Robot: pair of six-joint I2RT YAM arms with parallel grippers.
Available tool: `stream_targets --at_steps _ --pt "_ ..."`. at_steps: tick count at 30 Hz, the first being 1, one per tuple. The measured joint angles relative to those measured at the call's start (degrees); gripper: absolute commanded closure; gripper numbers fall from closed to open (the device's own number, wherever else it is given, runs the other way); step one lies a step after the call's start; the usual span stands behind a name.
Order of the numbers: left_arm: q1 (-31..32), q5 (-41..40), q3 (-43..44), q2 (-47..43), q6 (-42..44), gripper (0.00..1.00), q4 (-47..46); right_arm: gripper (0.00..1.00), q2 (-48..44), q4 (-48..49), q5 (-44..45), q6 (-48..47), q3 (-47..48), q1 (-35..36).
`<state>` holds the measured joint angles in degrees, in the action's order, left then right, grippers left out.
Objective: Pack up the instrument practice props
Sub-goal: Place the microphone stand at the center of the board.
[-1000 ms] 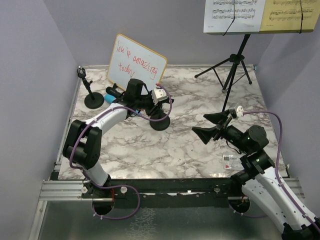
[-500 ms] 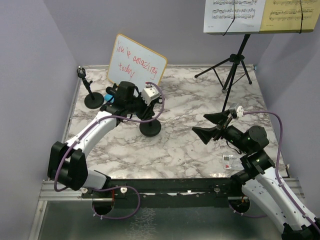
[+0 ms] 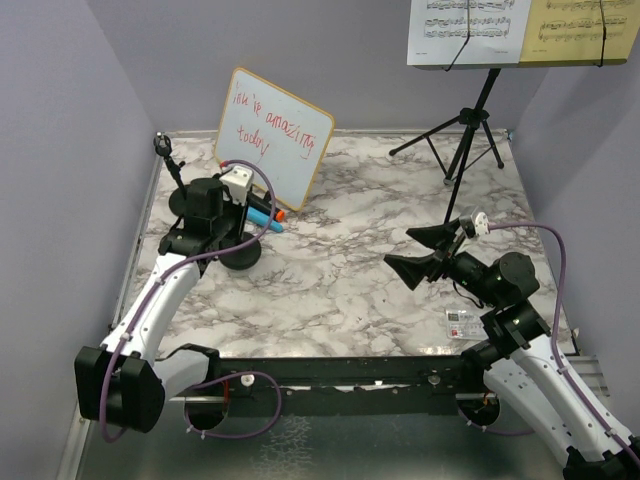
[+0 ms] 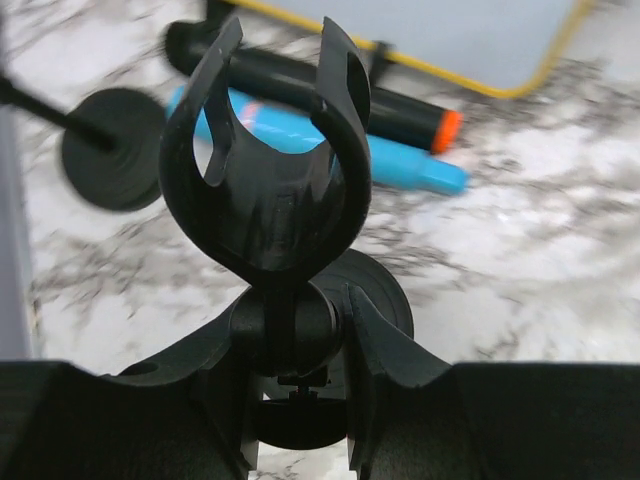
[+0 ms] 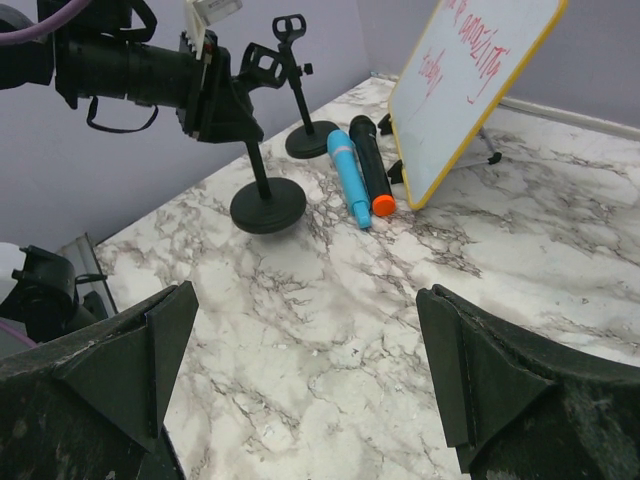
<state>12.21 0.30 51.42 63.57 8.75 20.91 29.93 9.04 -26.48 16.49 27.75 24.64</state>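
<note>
Black in finish, round at the base: found one mic holder [image 5: 268, 207] pinched at its stem by the left gripper [image 4: 290, 345], partly closed and firmly on it, clip uppermost. Compared against the preceding second: found this holder carried from mid-table to the left side of the marble table [image 3: 350, 290], now near the second mic holder [image 3: 187, 201] at the far-left edge. Cannot tell whether lifted clear or skimming the surface. Noted, with the arm swung aside, the blue microphone [image 5: 347, 175] and black microphone [image 5: 368, 165] in plain view, lying side by side at the foot of the whiteboard [image 3: 272, 135]. Found the right gripper [image 3: 418, 252] spread wide, holding nothing, poised above the right half and unmoved over the same second. Observed the music desk [image 3: 470, 120] standing at the far right corner, with white sheet music [image 3: 468, 30] and yellow sheet music [image 3: 585, 30] on it, untouched. Judged as a gathering of the two holders at the left, an early step only. Saw no box or bag in any view. Judged outstanding: both microphones, both sheets, the desk.
</note>
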Motion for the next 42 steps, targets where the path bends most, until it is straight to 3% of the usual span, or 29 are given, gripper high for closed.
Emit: stream_targets --at_steps 6,12,20,28,31,36,42 --pt "-7.10 -15.43 -0.87 2.23 -6.21 1.00 -4.26 0.00 -0.90 0.11 -0.15 0.02 -0.57 0.00" --pt "-15.87 -22.95 -1.68 7.41 -11.54 1.00 -11.41 0.00 -1.42 0.07 -0.13 0.00 -0.68 0.00" --pt "-24.13 -23.71 -1.75 14.34 -13.27 1.00 -20.44 0.00 -1.03 0.09 -0.11 0.00 -0.72 0.00" --pt "-27.28 -20.39 -1.68 18.97 -15.26 0.98 -25.77 0.00 0.31 0.04 -0.04 -0.02 -0.72 0.00" --pt "-27.80 -19.80 -1.68 19.37 -15.37 0.85 -26.64 0.00 0.50 0.04 -0.04 -0.04 -0.72 0.00" --pt "-27.89 -19.71 -1.49 19.82 -15.15 0.49 -27.15 0.00 0.83 0.04 0.00 -0.02 -0.72 0.00" --pt "-27.96 -19.12 -1.40 19.41 -14.56 0.27 -26.01 0.00 0.83 -0.15 0.39 -0.02 -0.72 0.00"
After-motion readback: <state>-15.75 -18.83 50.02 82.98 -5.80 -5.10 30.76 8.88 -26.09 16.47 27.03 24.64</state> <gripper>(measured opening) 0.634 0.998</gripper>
